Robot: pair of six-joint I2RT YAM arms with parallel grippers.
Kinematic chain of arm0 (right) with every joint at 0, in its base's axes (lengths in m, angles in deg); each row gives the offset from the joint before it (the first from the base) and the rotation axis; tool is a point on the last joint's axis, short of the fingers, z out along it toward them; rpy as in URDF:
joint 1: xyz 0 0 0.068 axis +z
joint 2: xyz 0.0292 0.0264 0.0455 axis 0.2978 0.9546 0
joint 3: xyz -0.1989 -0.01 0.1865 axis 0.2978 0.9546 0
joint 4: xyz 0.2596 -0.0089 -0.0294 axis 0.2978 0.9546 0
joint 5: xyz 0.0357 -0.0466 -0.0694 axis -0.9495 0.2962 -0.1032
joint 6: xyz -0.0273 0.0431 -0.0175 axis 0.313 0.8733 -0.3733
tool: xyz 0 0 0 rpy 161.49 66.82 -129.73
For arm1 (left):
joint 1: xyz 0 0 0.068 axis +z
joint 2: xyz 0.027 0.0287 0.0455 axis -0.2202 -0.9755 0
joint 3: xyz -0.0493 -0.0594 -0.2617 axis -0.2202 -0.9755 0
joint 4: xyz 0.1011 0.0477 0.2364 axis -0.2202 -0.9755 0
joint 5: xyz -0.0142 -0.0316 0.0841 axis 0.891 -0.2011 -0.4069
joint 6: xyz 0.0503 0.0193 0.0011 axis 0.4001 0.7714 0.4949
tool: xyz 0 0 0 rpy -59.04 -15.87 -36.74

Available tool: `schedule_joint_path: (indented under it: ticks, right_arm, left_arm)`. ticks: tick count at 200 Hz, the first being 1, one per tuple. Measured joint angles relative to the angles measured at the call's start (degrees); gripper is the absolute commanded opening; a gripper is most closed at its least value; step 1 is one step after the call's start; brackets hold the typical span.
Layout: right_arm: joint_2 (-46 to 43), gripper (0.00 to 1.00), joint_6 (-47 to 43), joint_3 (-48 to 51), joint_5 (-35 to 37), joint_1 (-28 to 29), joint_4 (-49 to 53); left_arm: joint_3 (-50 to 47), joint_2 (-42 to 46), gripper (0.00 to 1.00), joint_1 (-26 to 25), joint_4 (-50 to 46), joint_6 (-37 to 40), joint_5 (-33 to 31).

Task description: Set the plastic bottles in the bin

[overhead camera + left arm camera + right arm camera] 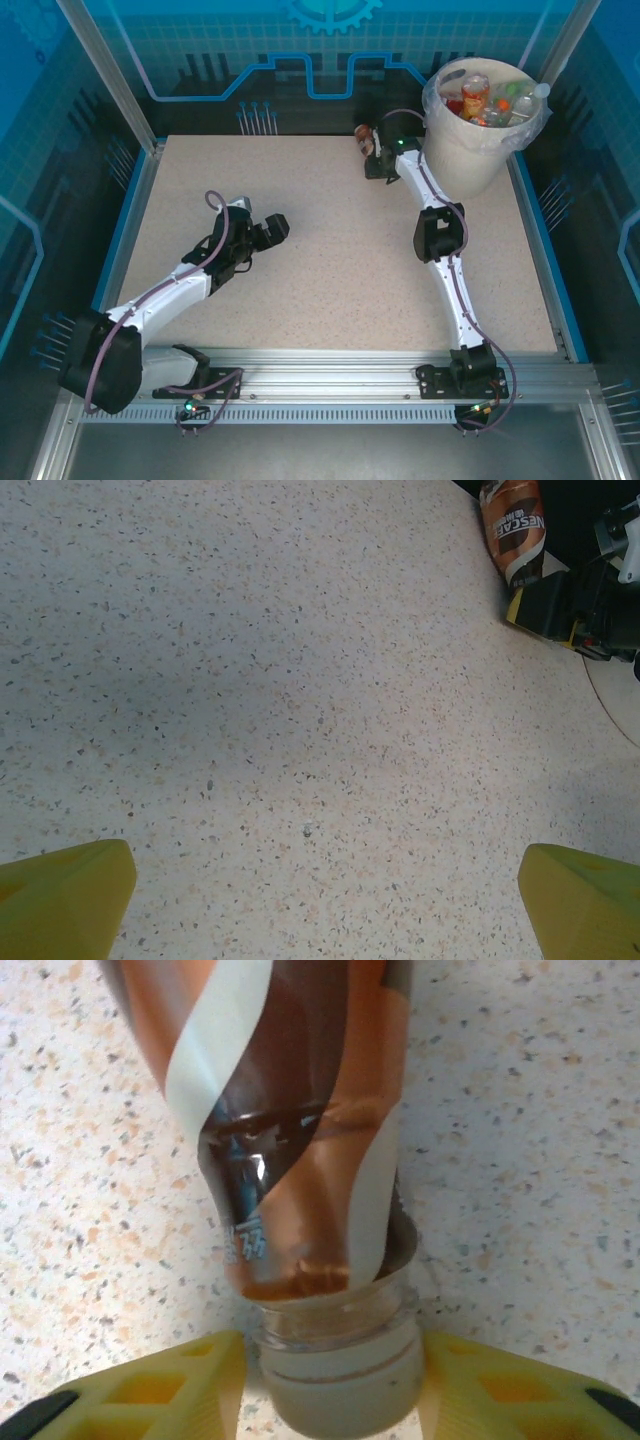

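While the left end effector [270, 232] hovers released over the bare table [330, 290], its yellow fingers [65, 900] spread wide at the lower corners of its wrist view, we see the right end effector [335, 1385] closing on the neck of a brown-labelled bottle [290, 1130]. That bottle lies on its side at the far edge of the table, just beside the bin [470, 155], its neck flanked on both sides by the yellow fingers. Several other bottles [488, 100] already sit inside the bin, which stands at the far right corner with a clear bag folded over its rim.
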Motion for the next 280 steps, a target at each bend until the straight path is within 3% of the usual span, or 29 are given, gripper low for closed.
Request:
schedule_joint_path:
  ticks: [48,73,133,175,219,253,280]
  right_arm:
    - [-0.09,0.27,-0.66,0.04,-1.53,0.11,-0.17]
    - [-3.87,0.22,-0.24,6.82,-2.95,0.11,-2.03]
    - [-30.1,0.16,0.2,42.38,-9.64,2.16,-11.41]
    - [-52.26,0.16,0.87,65.18,-15.45,6.45,-22.05]
    - [-67.78,0.15,5.46,84.37,-18.64,9.38,-30.49]
    - [-75.91,0.16,7.72,87.12,-18.23,6.97,-31.32]
    - [-78.66,0.17,7.67,81.48,-18.21,0.2,-29.81]
  left_arm:
    - [0.0,-0.11,0.99,0.04,0.0,-0.24,0.28]
    - [0.04,-0.24,0.99,0.04,0.02,-0.24,1.79]
    - [2.08,-0.76,0.99,0.04,2.23,-0.46,11.67]
    - [4.44,-2.71,0.99,0.15,9.2,-4.11,23.3]
    - [6.08,-5.77,0.99,0.15,17.25,-9.09,30.32]
    - [6.14,-6.71,0.99,0.26,20.92,-11.17,31.91]
    - [6.14,-6.73,0.99,0.85,21.31,-11.76,32.11]
